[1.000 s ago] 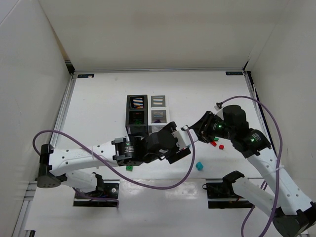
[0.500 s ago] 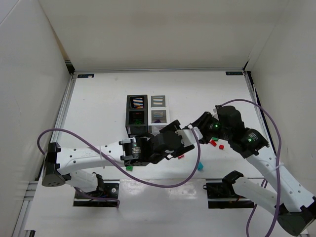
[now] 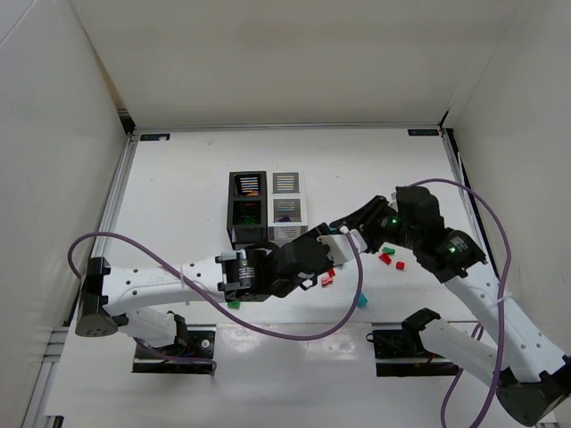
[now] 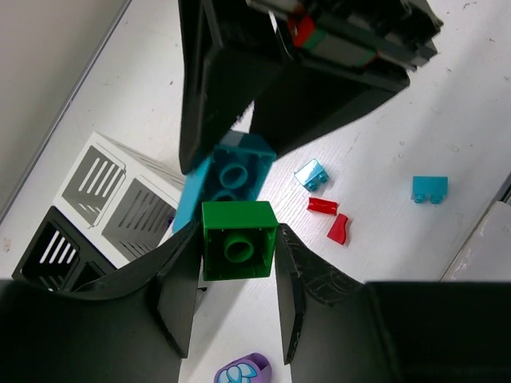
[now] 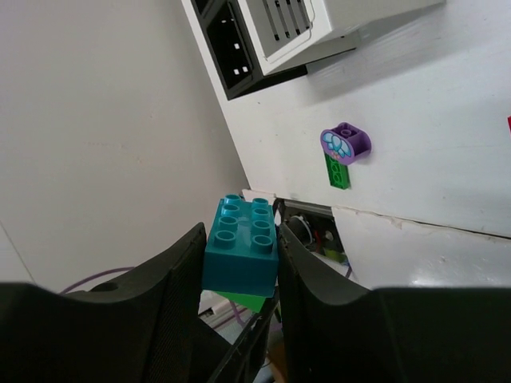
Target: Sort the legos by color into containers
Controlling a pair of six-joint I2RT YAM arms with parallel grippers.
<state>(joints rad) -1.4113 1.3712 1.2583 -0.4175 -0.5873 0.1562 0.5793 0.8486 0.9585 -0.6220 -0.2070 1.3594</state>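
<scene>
We have two stuck legos to part in the air above the table (image 3: pixel 178 178): the left gripper (image 4: pixel 236 267) is closed on the sides of the green brick (image 4: pixel 239 249), and the right gripper (image 5: pixel 240 263) is clamped on the teal brick (image 5: pixel 241 235), with the green one hanging under it. To do this well, we judge that one arm should hold firm while the other pulls straight along the stud line, or tips a little to break the fit. A sideways wrench could make a brick slip from the smooth pads. The right gripper holds its brick near one end, which may not help. The containers (image 3: pixel 266 209) stand near the meeting point, on its far left side. Something purple shows in the near white one, but we cannot read the rest of their contents. Below the grippers lie loose pieces: two red bricks (image 4: pixel 329 217), a pale blue brick (image 4: pixel 310 174), a second teal piece (image 4: pixel 429 189) and a purple rounded piece (image 5: pixel 345 144) beside a small green one (image 5: pixel 337 171). The arms are crowded together here and the purple cable (image 3: pixel 294 332) loops close above them, so a freed brick could fall among the loose pieces.
</scene>
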